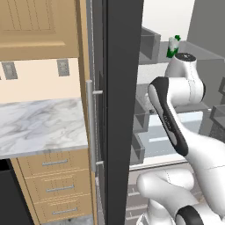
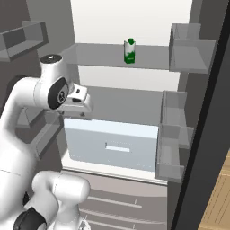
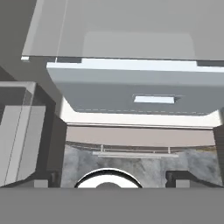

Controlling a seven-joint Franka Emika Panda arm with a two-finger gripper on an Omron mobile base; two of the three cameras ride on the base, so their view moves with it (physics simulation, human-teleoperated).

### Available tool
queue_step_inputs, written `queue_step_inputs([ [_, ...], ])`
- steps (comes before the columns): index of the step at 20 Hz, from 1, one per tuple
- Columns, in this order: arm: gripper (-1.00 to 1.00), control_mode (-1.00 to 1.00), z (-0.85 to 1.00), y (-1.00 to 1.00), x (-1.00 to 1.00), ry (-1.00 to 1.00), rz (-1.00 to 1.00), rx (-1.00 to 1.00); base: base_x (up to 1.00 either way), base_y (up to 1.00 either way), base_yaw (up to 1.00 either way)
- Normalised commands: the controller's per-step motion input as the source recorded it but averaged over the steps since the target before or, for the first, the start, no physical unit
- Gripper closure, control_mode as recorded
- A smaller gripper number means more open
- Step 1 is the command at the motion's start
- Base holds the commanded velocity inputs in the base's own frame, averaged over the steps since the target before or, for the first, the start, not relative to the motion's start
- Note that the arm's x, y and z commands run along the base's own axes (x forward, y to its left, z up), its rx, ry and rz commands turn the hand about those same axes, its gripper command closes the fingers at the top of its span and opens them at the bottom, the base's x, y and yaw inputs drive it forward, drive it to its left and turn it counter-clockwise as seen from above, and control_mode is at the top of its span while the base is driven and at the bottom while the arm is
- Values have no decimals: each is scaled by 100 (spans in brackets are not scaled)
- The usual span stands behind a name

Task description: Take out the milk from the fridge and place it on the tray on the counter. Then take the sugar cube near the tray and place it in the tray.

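**Reaching for the milk on the upper fridge shelf**

In the left base view, the fridge stands open, its dark door edge with the long silver handle next to the marble worktop. The milk stands upright on the upper shelf, deep inside the fridge, above and behind the white arm. No tray and no sugar cube are seen here. My judgement is that the step in hand is the approach to the milk, so the task is at its beginning.

In the right base view, the milk is clear: a small green-and-white carton, alone on the translucent upper shelf. The end effector hangs at the wrist, below this shelf and to the left of the milk, well apart from it, over the pale drawer. To do the step well, I think the arm should rise above the level of the shelf edge first, then go forward toward the carton, so the fingers do not hit the shelf from under. The side bins are near on the right, so a straight approach is safer.

In the hand view, the end effector looks down at the pale drawer; its two dark tips stand wide apart, open and holding nothing. The milk stands higher in the fridge than what the hand faces.
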Motion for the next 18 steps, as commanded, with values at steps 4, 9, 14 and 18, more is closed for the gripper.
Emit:
queue_step_inputs([
  [4, -100, -100, 50, -48, -15, -22, 3, 2, 0, 0, 0],
  [9, -100, -100, 66, -33, 0, -20, 1, 2, 0, 0, 0],
  [14, -100, -100, 91, -8, 4, -12, 0, 0, 0, 0, 0],
  [18, -100, -100, 64, -39, 1, -12, 1, 0, 0, 0, 0],
])
